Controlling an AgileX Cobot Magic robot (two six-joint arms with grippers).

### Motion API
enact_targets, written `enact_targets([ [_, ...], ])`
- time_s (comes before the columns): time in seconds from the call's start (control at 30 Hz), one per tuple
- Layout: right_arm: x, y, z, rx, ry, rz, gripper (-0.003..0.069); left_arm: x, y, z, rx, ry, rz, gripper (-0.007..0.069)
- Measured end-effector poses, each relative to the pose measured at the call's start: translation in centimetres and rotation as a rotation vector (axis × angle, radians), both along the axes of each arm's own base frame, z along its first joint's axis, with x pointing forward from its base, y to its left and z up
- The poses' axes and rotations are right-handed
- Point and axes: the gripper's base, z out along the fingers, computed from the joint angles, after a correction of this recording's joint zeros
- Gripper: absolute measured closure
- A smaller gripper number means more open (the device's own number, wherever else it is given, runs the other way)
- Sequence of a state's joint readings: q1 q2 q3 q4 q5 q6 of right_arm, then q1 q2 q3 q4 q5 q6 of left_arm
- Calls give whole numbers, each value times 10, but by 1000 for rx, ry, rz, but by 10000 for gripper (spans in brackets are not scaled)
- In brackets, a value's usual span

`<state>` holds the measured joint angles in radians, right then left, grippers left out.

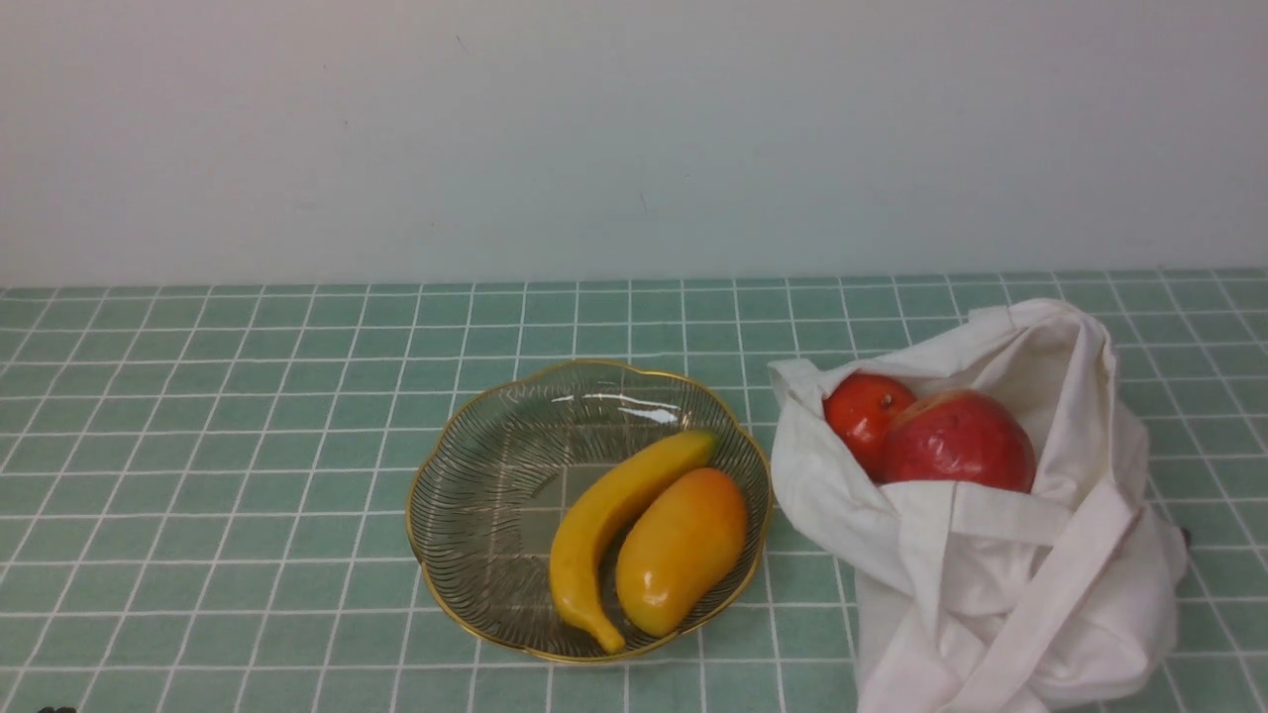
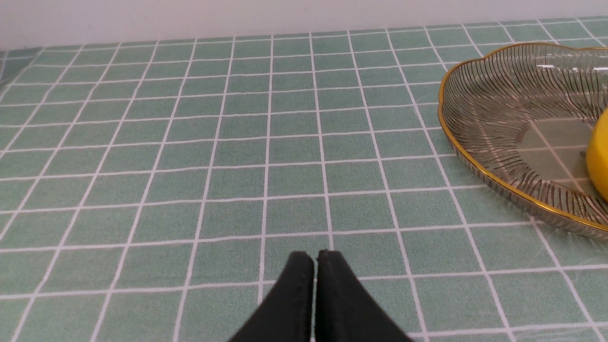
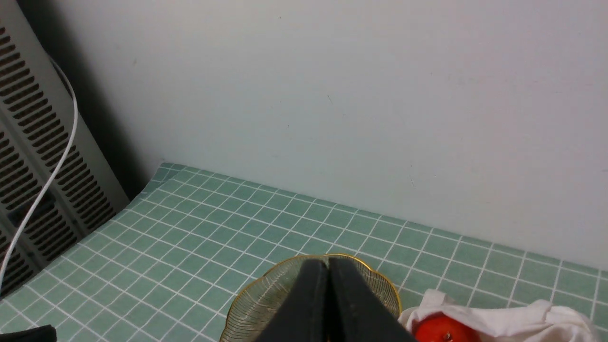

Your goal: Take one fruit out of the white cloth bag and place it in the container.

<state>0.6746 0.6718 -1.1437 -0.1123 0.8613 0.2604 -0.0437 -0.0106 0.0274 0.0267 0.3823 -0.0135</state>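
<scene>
Beyond the right gripper (image 3: 327,262), jaws together and empty like the left gripper (image 2: 316,259), banana (image 1: 609,520) lies in glass bowl (image 1: 475,485) beside mango (image 1: 682,550), apples (image 1: 956,441) in white cloth bag (image 1: 991,594): placing looks done.

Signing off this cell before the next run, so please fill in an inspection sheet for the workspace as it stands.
Surface: green checked tablecloth, flat, no spills seen.
Job's things: curved yellow banana lies in the clear glass bowl with a gold scalloped rim; white cloth tote bag slumped open to the bowl's right.
Clutter: orange-yellow oval mango in the bowl beside the banana; two round red apples in the bag.
Grippers: left gripper shut, empty, over the tablecloth; right gripper shut, empty.
Cables: white cable hanging along a grey vented panel.
Surroundings: pale wall behind the table.
</scene>
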Motion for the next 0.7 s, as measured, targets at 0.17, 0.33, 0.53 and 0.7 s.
enact_targets([
  [0.17, 6, -3, -16, -89, -108, -33, 671, 0, 0, 0, 0, 0, 0, 632],
  [0.33, 16, -10, -57, -101, -178, -143, 671, 0, 0, 0, 0, 0, 0, 632],
  [0.53, 11, -30, -127, -64, -234, -322, 671, 0, 0, 0, 0, 0, 0, 632],
  [0.7, -4, -42, -191, -73, -229, -430, 671, 0, 0, 0, 0, 0, 0, 632],
])
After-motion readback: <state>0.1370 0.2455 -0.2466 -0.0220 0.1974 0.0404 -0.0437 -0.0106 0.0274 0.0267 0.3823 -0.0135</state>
